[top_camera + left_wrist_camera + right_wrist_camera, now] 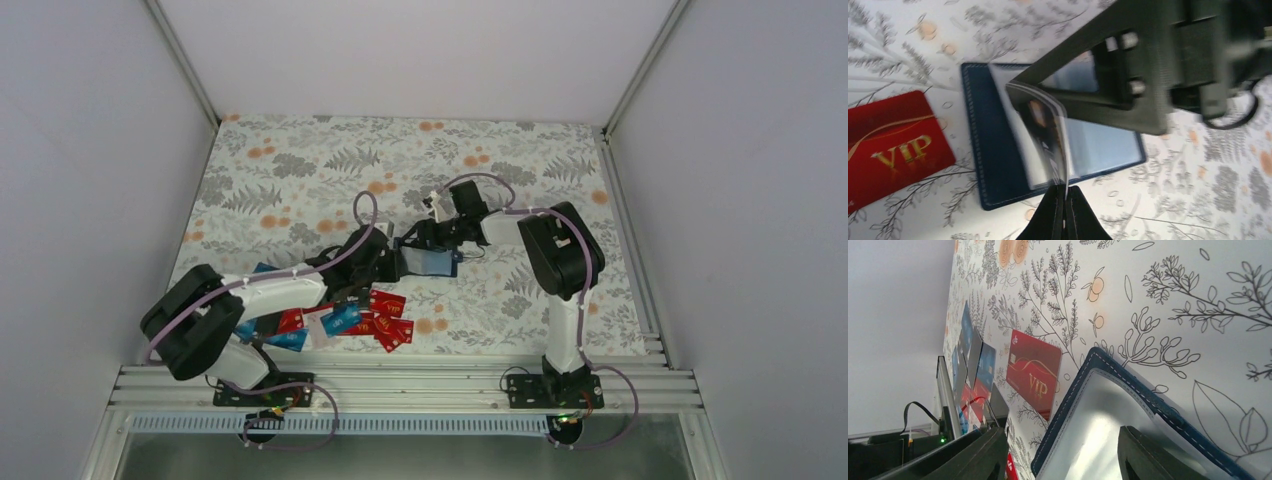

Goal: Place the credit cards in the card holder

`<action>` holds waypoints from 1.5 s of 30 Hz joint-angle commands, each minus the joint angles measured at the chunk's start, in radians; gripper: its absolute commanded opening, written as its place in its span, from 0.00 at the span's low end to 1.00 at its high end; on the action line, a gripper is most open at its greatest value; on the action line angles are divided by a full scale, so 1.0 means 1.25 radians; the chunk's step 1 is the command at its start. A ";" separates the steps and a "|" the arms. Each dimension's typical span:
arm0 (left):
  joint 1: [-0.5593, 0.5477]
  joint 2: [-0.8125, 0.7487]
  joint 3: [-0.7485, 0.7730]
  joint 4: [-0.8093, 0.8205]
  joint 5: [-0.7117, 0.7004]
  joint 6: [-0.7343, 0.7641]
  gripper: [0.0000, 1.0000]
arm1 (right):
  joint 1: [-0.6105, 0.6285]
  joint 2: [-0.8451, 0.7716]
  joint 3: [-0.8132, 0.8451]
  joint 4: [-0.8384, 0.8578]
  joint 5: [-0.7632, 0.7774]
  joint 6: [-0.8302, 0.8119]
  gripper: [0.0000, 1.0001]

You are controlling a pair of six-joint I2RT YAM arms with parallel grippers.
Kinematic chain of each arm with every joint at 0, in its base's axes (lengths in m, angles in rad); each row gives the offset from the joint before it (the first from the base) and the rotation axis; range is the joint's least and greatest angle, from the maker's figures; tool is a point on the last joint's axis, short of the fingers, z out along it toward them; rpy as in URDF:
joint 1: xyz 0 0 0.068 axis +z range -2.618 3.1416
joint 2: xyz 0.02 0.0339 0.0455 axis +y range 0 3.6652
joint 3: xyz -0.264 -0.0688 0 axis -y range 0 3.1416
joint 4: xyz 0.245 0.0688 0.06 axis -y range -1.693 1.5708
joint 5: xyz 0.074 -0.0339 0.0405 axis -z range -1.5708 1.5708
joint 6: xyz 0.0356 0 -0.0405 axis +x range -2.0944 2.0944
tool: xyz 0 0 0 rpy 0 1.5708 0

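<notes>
The card holder (428, 263) lies open on the floral table, navy outside (993, 150) and light blue inside. My left gripper (1066, 212) is shut on the edge of a card and holds it above the holder. In the top view the left gripper (388, 262) is at the holder's left side. My right gripper (1063, 455) is open, its jaws straddling the holder's page (1098, 440) at its far side (432, 237). A red VIP card (893, 150) lies just beside the holder (1033, 372). No card is in my right gripper.
A loose pile of red, light blue and white cards (340, 320) lies near the front edge, under the left arm; it also shows in the right wrist view (973, 365). The right gripper's black body (1148, 65) hangs over the holder's far half. Grey walls enclose the table.
</notes>
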 commanded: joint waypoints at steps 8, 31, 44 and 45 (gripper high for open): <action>0.004 0.093 -0.010 -0.017 -0.022 -0.043 0.02 | 0.009 -0.014 0.021 -0.128 0.023 -0.012 0.59; 0.004 0.126 0.037 -0.001 0.017 -0.021 0.02 | -0.015 -0.335 -0.188 -0.206 0.412 -0.047 0.56; 0.003 0.121 0.044 -0.023 0.019 -0.009 0.02 | -0.015 -0.325 -0.203 -0.225 0.575 -0.019 0.46; 0.003 0.123 0.046 -0.023 0.019 -0.009 0.02 | -0.016 -0.324 -0.204 -0.226 0.581 -0.019 0.45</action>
